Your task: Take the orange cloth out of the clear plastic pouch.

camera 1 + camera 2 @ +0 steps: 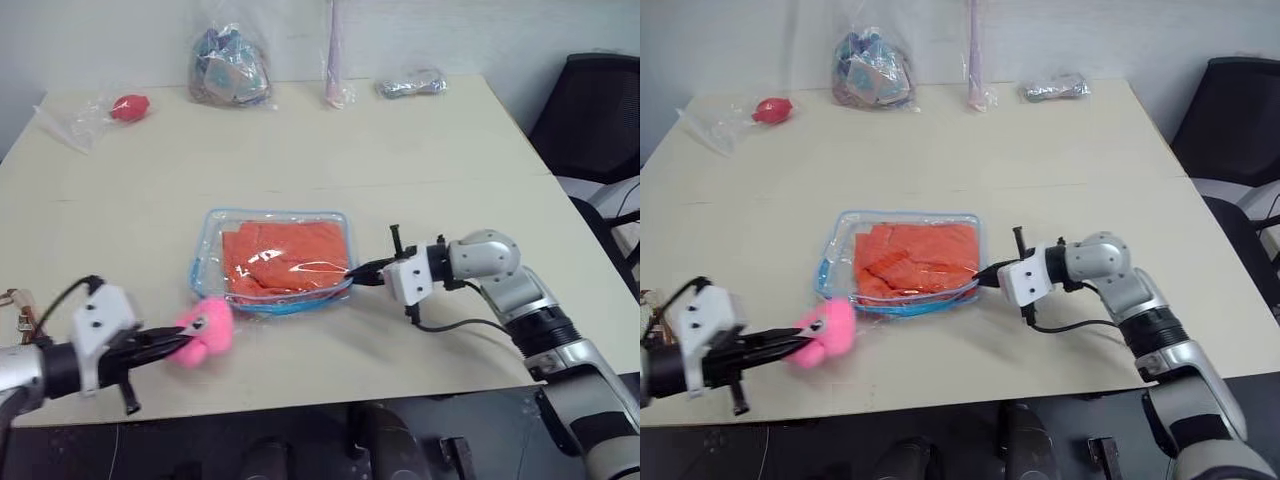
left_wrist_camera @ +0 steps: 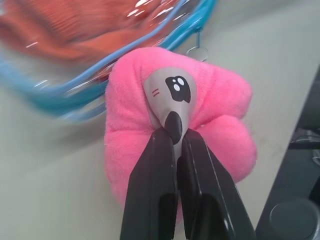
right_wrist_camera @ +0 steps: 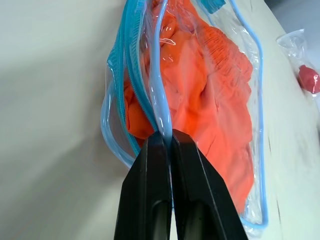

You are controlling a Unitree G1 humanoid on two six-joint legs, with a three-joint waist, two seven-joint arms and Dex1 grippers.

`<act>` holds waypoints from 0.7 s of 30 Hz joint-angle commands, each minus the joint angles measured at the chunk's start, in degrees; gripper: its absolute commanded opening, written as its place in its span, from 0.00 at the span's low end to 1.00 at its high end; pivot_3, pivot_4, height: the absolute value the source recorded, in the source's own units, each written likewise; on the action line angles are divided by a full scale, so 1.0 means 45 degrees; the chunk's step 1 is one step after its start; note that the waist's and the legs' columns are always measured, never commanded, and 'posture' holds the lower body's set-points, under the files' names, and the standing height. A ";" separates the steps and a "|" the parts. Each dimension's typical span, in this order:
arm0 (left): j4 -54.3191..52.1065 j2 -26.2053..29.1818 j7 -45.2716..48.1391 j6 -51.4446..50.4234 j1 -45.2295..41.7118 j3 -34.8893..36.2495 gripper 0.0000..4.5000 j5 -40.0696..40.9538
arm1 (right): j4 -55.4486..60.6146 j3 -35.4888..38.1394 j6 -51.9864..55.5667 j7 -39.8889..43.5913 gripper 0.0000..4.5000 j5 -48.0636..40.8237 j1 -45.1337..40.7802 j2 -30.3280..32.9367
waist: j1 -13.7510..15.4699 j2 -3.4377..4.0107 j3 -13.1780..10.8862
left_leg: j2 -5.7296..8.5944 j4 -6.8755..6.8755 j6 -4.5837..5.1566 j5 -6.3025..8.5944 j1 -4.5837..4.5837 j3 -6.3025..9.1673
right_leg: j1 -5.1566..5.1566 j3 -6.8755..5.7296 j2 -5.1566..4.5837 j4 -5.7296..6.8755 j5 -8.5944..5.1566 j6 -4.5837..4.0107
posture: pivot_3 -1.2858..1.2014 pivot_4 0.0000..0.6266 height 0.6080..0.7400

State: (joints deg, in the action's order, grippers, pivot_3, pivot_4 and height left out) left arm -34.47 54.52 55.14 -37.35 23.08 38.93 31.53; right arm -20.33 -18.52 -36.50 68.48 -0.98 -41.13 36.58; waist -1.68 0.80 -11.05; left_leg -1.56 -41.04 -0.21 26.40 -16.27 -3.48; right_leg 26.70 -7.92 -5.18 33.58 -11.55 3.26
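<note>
At the centre of the head views, you have the clear plastic pouch (image 1: 272,262) lying flat on the pale counter (image 1: 300,150), with the orange cloth (image 1: 285,257) folded inside it and filling most of its width. Your right claw (image 1: 362,273) comes in from the right of the frame, its fingers pressed together and pinching the pouch's light blue trim at the lower right corner; the right wrist view shows the blue edge caught between the two black tips, with the cloth just behind it under the plastic. Your left claw (image 1: 170,340) sits at the lower left of the frame, fingers clamped on the pink plush toy (image 1: 205,331), gripping it by its grey face piece, as the left wrist view shows. That toy is just beside the pouch's lower left corner; whether they touch, you cannot tell. Along the top of the frame sit a thin clear bag with a red ball (image 1: 105,112) at upper left, a knotted clear bag of multicoloured items (image 1: 230,68) near top centre, and a small silvery packet (image 1: 412,84) further right
</note>
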 commanded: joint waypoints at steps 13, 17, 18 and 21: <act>0.2102 0.0433 0.0562 0.0902 -0.1007 0.0099 0.00 -0.0965 | -0.0613 0.0553 -0.1732 0.0836 0.03 -0.1194 0.0430 0.0945 | 0.0007 0.0005 -0.0003 | -0.0051 0.0002 -0.0030 0.0017 0.0019 -0.0021 | 0.0006 0.0026 0.0030 0.0016 -0.0012 -0.0023 | 0.52 0.24 1.00; 0.1625 0.0122 0.0389 0.0683 -0.0778 -0.0345 0.18 -0.1000 | -0.0319 0.0536 -0.0898 0.0789 0.17 -0.1213 0.0602 0.0890 | 0.0006 0.0005 -0.0003 | -0.0057 0.0001 -0.0030 0.0017 0.0016 -0.0014 | 0.0010 0.0041 0.0015 0.0015 -0.0012 -0.0023 | 0.52 0.24 1.00; 0.1596 0.0089 0.0432 0.0709 -0.0702 -0.0341 0.24 -0.1052 | -0.0189 0.0554 -0.0755 0.0781 0.23 -0.1204 0.0683 0.0924 | 0.0010 0.0005 -0.0003 | -0.0057 0.0001 -0.0030 0.0017 0.0015 -0.0014 | 0.0012 0.0041 0.0017 0.0016 -0.0013 -0.0024 | 0.52 0.24 1.00; 0.1613 0.0027 0.0521 0.0791 -0.0582 -0.0212 0.48 -0.1104 | 0.0313 0.0671 -0.0281 0.0788 0.48 -0.1316 0.0970 0.1059 | 0.0014 0.0005 -0.0003 | -0.0053 0.0000 -0.0033 0.0019 0.0016 -0.0013 | 0.0012 0.0039 0.0023 0.0021 -0.0015 -0.0028 | 0.52 0.24 1.00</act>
State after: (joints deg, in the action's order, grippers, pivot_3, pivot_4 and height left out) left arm -26.42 54.87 57.22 -34.34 19.98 36.60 26.67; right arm -21.77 -17.35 -38.60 72.28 -5.39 -36.93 40.44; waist -1.62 0.82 -11.06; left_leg -1.80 -41.04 -0.36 26.48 -16.20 -3.54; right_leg 26.75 -7.75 -5.08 33.68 -11.62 3.14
